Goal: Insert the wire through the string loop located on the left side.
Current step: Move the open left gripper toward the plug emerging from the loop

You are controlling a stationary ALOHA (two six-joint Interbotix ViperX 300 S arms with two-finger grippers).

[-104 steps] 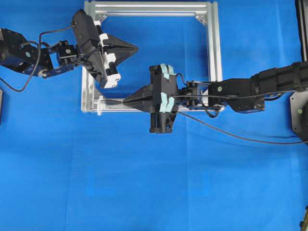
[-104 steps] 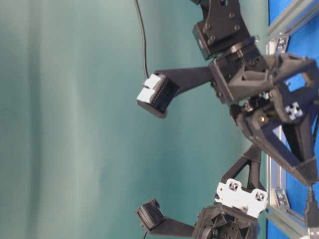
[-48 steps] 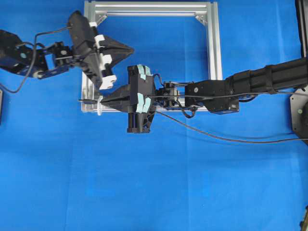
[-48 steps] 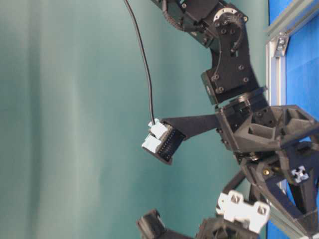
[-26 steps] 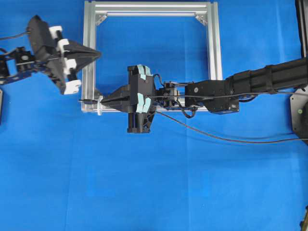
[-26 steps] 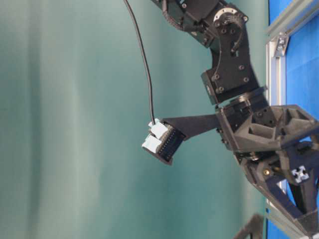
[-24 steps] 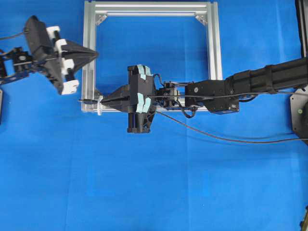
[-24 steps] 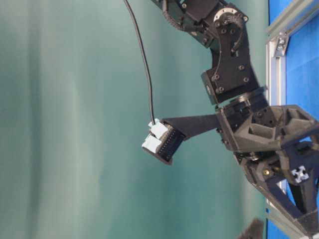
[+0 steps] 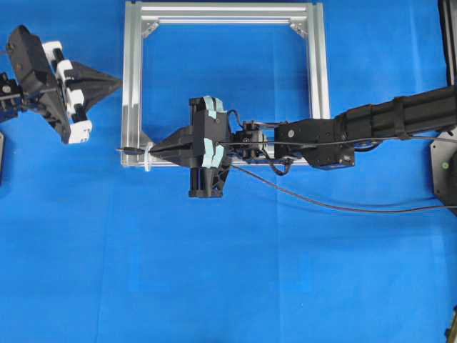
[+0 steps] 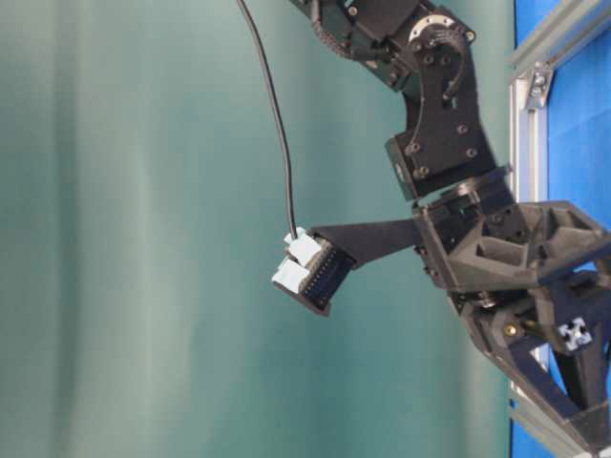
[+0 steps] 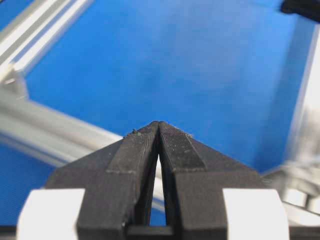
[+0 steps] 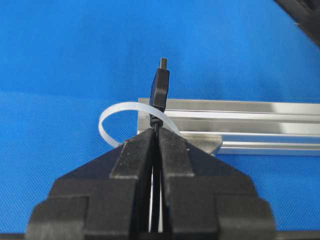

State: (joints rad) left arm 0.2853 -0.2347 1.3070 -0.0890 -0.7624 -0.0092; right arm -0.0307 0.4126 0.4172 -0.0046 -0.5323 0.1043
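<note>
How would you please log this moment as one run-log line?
right gripper: shut on wire | plug through string loop at frame | left gripper: shut, empty, apart left of frame

A black robot arm (image 10: 439, 105) fills the right side against a teal backdrop. A thin black cable (image 10: 272, 105) drops from the top to a grey-taped camera block (image 10: 310, 270) at centre. A silver frame bar (image 10: 523, 162) edges blue cloth (image 10: 578, 124) at right.

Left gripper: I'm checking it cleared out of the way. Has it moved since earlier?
Yes. The left gripper has pulled back leftward, from over the silver frame to outside its left bar.
</note>
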